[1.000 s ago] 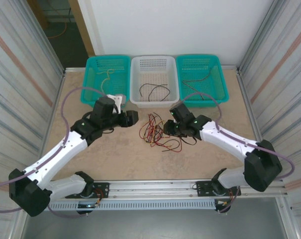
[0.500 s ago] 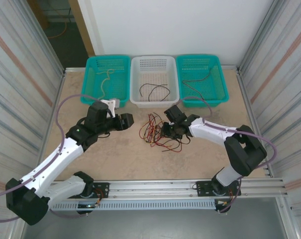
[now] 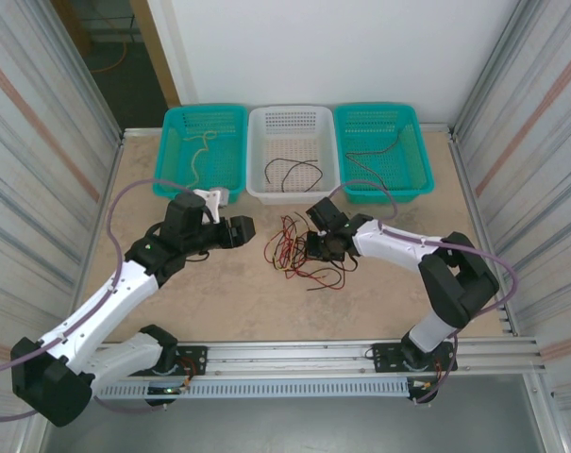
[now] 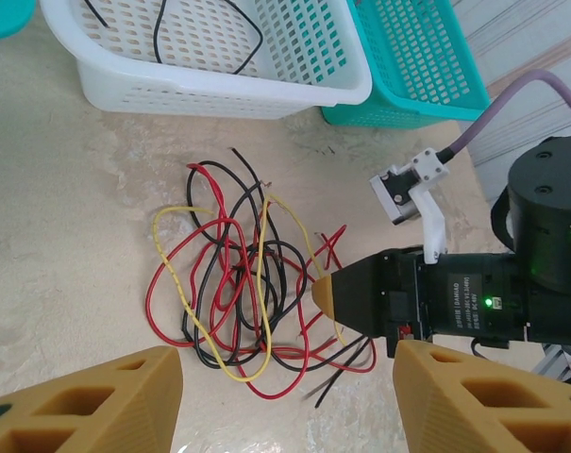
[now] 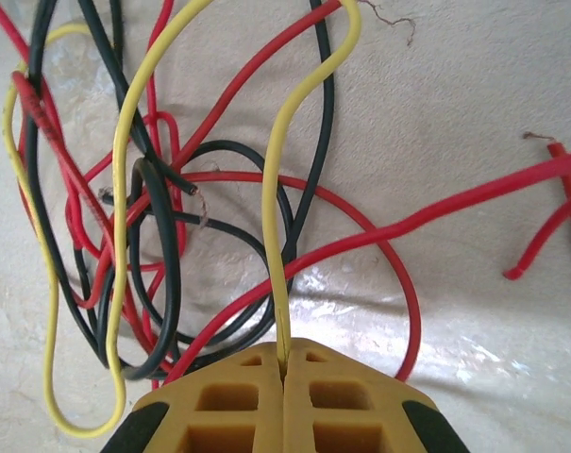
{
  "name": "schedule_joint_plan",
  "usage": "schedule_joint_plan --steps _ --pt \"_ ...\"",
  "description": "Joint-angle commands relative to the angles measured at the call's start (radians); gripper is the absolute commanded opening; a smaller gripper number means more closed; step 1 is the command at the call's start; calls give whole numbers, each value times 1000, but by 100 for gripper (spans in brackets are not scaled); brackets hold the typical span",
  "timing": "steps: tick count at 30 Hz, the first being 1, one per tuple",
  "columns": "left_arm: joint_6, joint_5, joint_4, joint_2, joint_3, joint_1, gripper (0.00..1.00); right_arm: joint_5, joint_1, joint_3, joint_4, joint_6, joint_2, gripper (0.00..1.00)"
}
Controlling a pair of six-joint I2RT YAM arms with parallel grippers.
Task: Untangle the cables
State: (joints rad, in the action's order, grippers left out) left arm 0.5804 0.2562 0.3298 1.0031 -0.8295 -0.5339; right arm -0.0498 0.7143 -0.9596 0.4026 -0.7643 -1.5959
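Cables (image 4: pixel 238 283) tangled just beyond right tool (image 5: pixel 285 363), clenched on one yellow strand (image 5: pixel 271 189); left tool (image 4: pixel 283 382) spread open nearby.

White basket (image 3: pixel 292 195) at the far edge of the worktop (image 3: pixel 219 293), left teal basket (image 3: pixel 162 160) and right teal basket (image 3: pixel 425 165) just beside it. Black cable (image 3: pixel 285 168) looped inside. Just in front, tangled red, black and yellow cables (image 3: pixel 293 250). Right tool (image 3: pixel 315 247) front-right of the basket, at the tangle. Left tool (image 3: pixel 250 229) front-left, apart from the tangle.
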Motion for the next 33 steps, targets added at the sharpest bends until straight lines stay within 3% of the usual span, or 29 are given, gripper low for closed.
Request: schedule_joint_plan --steps 1,15,33 --pt "-19 27 -26 12 -11 -7 62 70 26 -33 88 51 89 0" --pt "-139 19 -65 80 -97 -135 69 166 165 -97 179 176 428 0" --pt "-77 44 -106 176 -97 -137 70 192 235 -241 186 252 580 0"
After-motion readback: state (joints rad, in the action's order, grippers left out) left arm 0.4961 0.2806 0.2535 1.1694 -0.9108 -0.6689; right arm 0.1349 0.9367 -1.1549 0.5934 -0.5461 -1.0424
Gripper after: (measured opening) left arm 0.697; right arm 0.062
